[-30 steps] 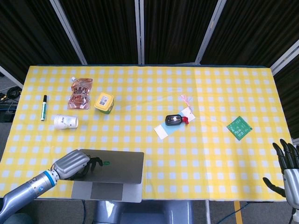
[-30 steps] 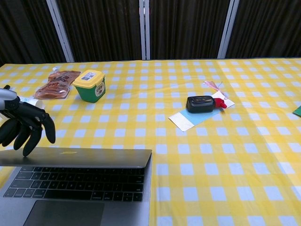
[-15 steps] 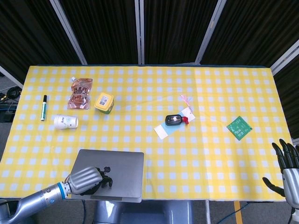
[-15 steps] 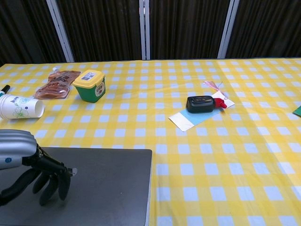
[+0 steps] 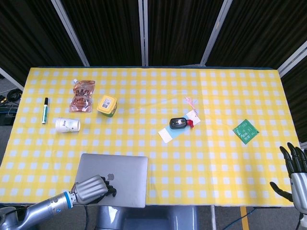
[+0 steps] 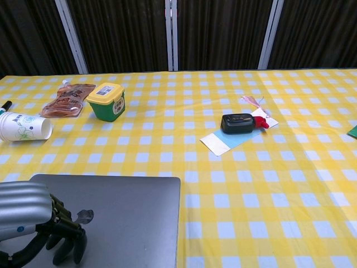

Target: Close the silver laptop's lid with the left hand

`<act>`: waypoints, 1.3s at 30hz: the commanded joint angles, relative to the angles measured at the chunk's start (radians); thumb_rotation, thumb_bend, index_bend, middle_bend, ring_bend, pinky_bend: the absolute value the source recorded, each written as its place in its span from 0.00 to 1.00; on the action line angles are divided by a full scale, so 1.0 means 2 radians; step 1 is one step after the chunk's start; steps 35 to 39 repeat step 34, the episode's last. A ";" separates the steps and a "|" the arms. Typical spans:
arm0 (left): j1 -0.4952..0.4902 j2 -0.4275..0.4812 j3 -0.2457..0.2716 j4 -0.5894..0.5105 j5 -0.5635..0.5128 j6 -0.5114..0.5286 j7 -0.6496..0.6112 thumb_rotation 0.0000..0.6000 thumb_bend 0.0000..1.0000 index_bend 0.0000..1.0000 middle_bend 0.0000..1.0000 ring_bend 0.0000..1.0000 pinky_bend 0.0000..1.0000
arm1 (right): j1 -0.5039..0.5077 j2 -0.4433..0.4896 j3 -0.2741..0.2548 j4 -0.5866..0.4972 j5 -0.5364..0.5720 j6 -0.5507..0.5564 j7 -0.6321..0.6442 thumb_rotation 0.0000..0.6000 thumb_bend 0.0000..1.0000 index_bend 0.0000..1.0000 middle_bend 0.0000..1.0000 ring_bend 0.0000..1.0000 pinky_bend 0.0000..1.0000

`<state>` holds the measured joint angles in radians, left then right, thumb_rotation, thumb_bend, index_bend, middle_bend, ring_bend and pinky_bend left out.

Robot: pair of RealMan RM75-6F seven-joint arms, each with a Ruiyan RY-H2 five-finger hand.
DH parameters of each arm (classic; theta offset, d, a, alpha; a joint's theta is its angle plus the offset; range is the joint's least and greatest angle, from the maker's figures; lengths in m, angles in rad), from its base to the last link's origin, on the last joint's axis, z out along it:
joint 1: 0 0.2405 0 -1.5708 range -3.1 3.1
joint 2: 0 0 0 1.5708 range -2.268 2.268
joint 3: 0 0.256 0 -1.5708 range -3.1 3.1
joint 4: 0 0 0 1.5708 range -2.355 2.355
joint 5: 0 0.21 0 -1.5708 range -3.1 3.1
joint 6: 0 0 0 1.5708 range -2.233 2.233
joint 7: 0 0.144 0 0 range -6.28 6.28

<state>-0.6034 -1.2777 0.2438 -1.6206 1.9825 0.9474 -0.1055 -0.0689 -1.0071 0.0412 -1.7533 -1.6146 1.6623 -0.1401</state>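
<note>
The silver laptop (image 5: 118, 173) (image 6: 131, 218) lies at the near left edge of the table with its lid down flat, logo facing up. My left hand (image 5: 91, 189) (image 6: 33, 223) rests on the lid's near left part, fingers curled downward onto it, holding nothing. My right hand (image 5: 295, 175) hangs off the table's near right corner, fingers spread and empty; the chest view does not show it.
A green tub with a yellow lid (image 5: 107, 105) (image 6: 106, 101), a snack pouch (image 5: 82, 96), a toppled paper cup (image 5: 67, 125) (image 6: 23, 126) and a marker (image 5: 45, 109) lie at the left. A black bottle with a red cap on paper (image 5: 178, 123) (image 6: 237, 123) lies mid-table, a green packet at the right.
The lid went from nearly closed to fully flat. My left hand moved toward the near edge with it and now rests on the closed lid.
</note>
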 commanded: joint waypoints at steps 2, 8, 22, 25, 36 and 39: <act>0.002 -0.012 0.006 0.014 -0.004 0.000 -0.001 1.00 1.00 0.37 0.47 0.48 0.51 | 0.000 0.000 0.000 0.001 0.000 0.000 0.001 1.00 0.00 0.00 0.00 0.00 0.00; 0.007 -0.029 0.013 0.033 -0.020 -0.001 -0.016 1.00 1.00 0.37 0.47 0.48 0.51 | 0.000 0.002 0.000 0.001 0.000 0.001 0.005 1.00 0.00 0.00 0.00 0.00 0.00; 0.064 0.045 -0.050 0.006 -0.081 0.202 -0.030 1.00 0.99 0.32 0.38 0.40 0.38 | -0.002 0.004 -0.002 -0.001 -0.007 0.006 0.011 1.00 0.00 0.00 0.00 0.00 0.00; 0.080 0.057 -0.061 -0.008 -0.111 0.214 -0.008 1.00 0.58 0.13 0.11 0.11 0.10 | -0.002 0.004 -0.002 -0.001 -0.008 0.006 0.011 1.00 0.00 0.00 0.00 0.00 0.00; 0.189 0.073 -0.090 -0.071 -0.269 0.301 0.115 1.00 0.00 0.00 0.00 0.00 0.00 | -0.001 0.004 -0.001 0.005 -0.009 0.006 0.022 1.00 0.00 0.00 0.00 0.00 0.00; 0.189 0.073 -0.090 -0.071 -0.269 0.301 0.115 1.00 0.00 0.00 0.00 0.00 0.00 | -0.001 0.004 -0.001 0.005 -0.009 0.006 0.022 1.00 0.00 0.00 0.00 0.00 0.00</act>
